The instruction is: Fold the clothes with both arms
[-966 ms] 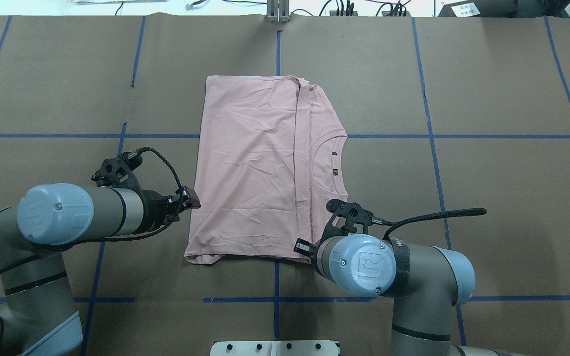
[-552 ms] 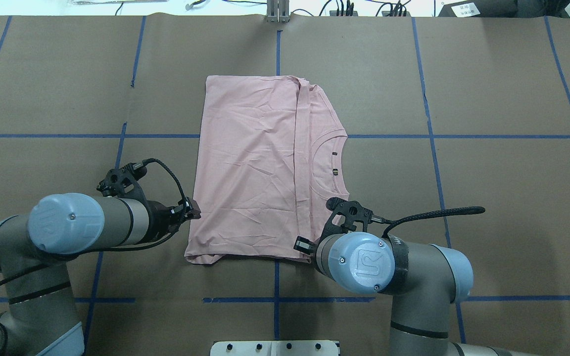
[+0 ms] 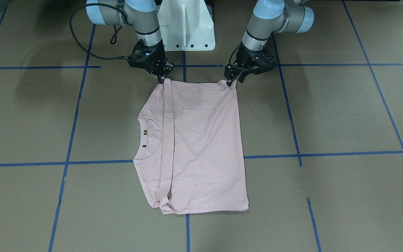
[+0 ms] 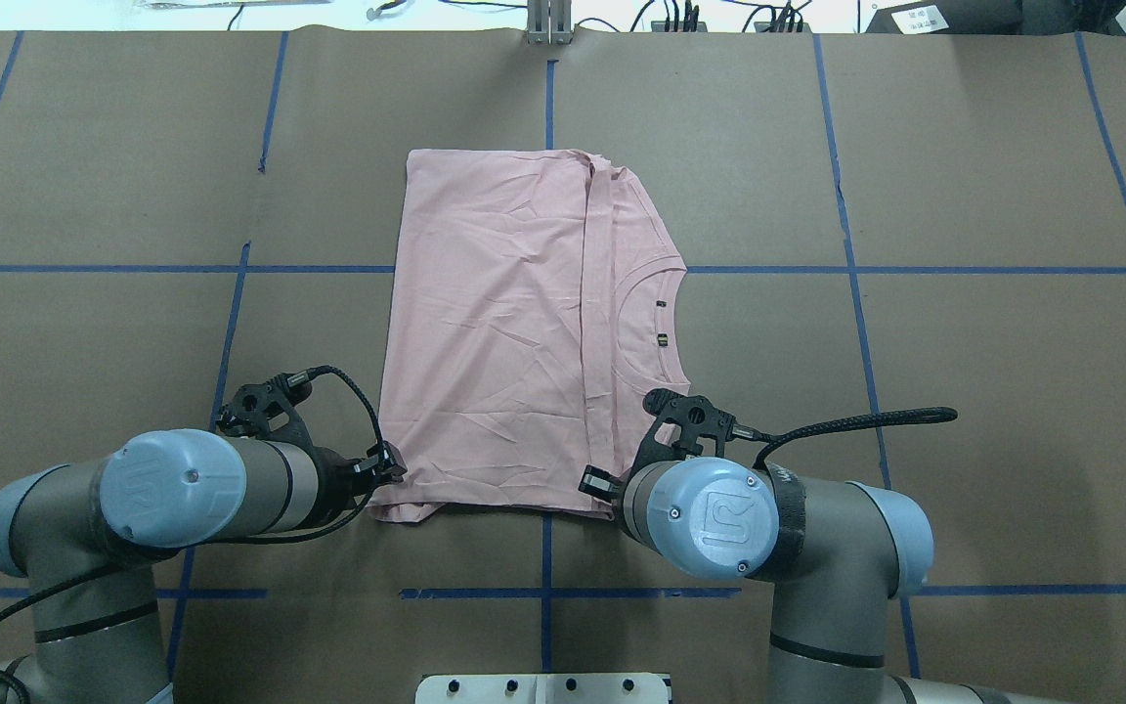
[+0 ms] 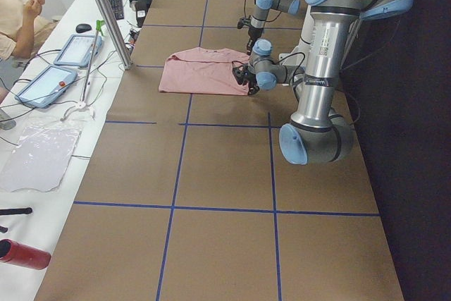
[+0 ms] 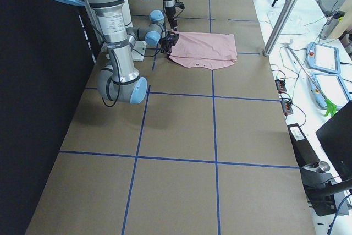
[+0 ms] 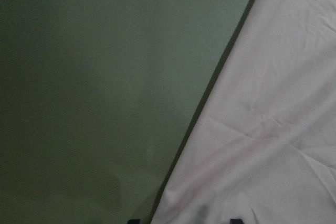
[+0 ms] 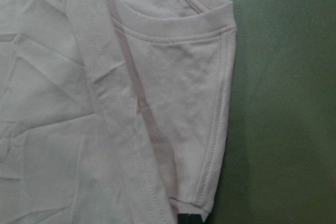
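The pale pink T-shirt (image 4: 504, 332) lies folded lengthwise on the brown table, plain side up, its neckline (image 3: 149, 136) toward the robot's right. My left gripper (image 3: 234, 82) is open at the shirt's near corner on the robot's left. In the left wrist view its two fingertips (image 7: 134, 221) stand apart at the bottom edge with pink cloth (image 7: 273, 129) between them. My right gripper (image 3: 160, 79) is shut on the shirt's near edge beside the folded sleeve seam (image 8: 105, 103). The wrist hides its tips in the overhead view.
The white pedestal base (image 3: 185, 24) stands just behind both grippers. Blue tape lines (image 4: 545, 548) grid the brown table. Beyond the far edge are a metal post (image 5: 106, 12), tablets (image 5: 77, 48), cables and a seated person (image 5: 17, 26).
My left arm has slid toward the robot along the shirt's left edge, from mid-length to the near corner. The right arm and the shirt have barely moved.
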